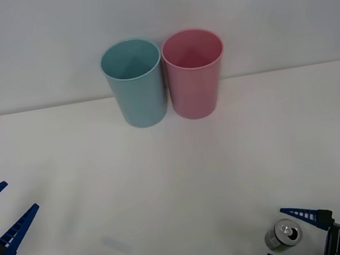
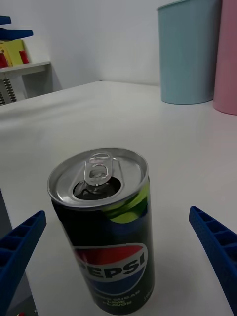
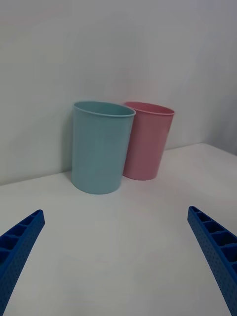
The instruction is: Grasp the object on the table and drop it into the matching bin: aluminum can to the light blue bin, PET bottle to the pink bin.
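Can (image 2: 102,227) upright btwn right pincer (image 1: 289,234) fingers, spread, untouched.

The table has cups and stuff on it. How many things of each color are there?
Light blue: 1, the light blue bin
Pink: 1, the pink bin
Dark with a silver top: 1, the aluminum can, standing between the open fingers of the right end effector
Total: 3 things on the table

lab test bench, plain white table (image 1: 179,184) against bare white wall (image 1: 152,14), two colour-coded bins at 12 o'clock, shelf (image 2: 24,69) with yellow boxes off to side
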Controlling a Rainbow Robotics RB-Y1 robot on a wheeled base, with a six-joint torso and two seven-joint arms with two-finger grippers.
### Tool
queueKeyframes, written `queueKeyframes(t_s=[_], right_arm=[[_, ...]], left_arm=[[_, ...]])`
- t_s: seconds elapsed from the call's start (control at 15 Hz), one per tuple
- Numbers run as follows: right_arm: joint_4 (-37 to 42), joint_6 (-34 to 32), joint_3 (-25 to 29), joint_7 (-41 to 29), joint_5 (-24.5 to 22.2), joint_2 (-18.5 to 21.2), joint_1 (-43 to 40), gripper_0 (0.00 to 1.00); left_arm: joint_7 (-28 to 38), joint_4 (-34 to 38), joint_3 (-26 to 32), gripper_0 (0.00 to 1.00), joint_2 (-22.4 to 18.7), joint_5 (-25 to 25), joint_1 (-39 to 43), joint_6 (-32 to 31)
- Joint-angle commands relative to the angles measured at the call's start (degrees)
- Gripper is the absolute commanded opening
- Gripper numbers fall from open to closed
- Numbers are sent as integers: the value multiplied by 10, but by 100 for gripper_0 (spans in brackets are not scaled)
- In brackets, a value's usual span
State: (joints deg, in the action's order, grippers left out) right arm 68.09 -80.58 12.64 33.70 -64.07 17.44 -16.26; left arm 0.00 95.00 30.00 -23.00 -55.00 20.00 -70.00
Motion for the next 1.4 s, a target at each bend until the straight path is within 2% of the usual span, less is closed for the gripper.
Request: queueKeyframes(t_s=[0.07,0.4,0.47,0.53,0.6,1.4], right_arm=[[0,7,-6,3,-1,-4,2,100],[0,8,-5,7,-1,-4,2,100],[0,8,-6,8,-1,-4,2,63],[0,7,-6,8,-1,-4,2,9],[0,7,-5,9,0,-4,2,0],[10,-5,-6,12,14,-3,0,0]], left_arm=[[0,0,0,100,0,0,0,0],[0,0,0,100,0,0,0,0],[0,0,0,100,0,0,0,0],[0,0,0,100,0,0,0,0],[0,0,0,100,0,0,0,0],[0,0,0,100,0,0,0,0]])
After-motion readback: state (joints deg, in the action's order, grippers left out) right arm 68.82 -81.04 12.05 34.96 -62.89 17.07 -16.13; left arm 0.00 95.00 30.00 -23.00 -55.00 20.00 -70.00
